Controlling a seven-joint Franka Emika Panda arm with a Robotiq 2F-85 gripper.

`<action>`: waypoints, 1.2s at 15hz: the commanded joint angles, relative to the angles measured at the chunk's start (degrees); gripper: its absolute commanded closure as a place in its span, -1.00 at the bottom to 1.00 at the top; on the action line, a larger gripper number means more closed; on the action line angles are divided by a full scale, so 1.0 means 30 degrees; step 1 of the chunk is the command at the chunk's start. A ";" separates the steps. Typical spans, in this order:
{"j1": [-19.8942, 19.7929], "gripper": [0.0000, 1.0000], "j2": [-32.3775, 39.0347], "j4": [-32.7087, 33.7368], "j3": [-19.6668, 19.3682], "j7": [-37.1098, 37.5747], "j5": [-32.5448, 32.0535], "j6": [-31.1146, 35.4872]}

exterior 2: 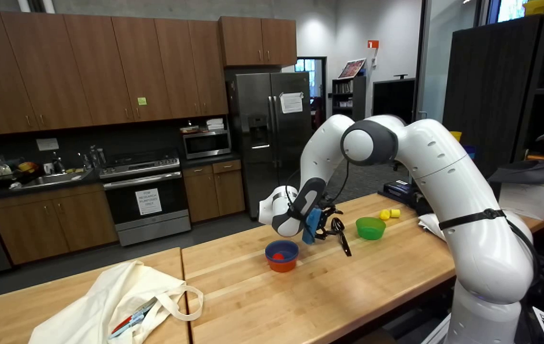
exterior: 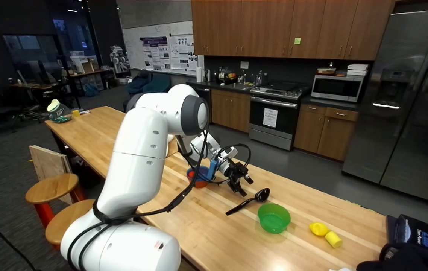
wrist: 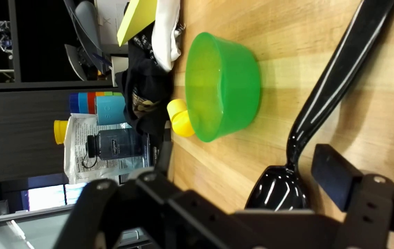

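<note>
Black spoon (wrist: 327, 93) on the surface (exterior: 206, 226), just ahead of the hand (exterior: 247, 188), which stands spread wide, gripping nothing; in the wrist view the scoop shows between its fingers (wrist: 335, 175), handle slanting off crosswise.

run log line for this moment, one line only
claw: open, holding nothing; nearest: shiny black plastic spoon, lying on light wooden tabletop; beside spoon: round green plastic bowl, upright

one spoon (wrist: 313, 112), three bowls (wrist: 240, 86), two yellow objects (exterior: 318, 228)
</note>
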 commanded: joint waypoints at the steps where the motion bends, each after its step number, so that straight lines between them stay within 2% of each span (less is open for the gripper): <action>1: 0.0109 -1.00 -0.0120 -0.0551 0.0130 0.0234 -0.0597 -0.0044; 18: 0.0139 -1.00 0.0178 -0.1309 0.0225 0.0800 -0.1248 0.0021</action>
